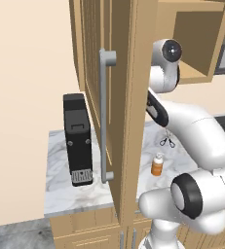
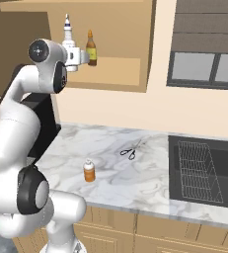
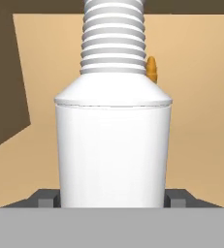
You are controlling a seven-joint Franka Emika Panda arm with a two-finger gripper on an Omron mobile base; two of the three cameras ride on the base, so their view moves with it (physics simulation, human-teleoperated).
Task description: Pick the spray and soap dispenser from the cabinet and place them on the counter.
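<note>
We have the spray [image 3: 112, 145] on the cabinet [image 2: 120, 69] shelf between our wide jaws, not visibly clamped; it looks light, rigid and slick, so we'd grip its straight body.

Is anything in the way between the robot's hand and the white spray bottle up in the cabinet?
No, nothing visible. The hand is right at the spray, whose white body sits between the two fingers. A brown bottle stands beside it on the shelf, off to the side.
</note>
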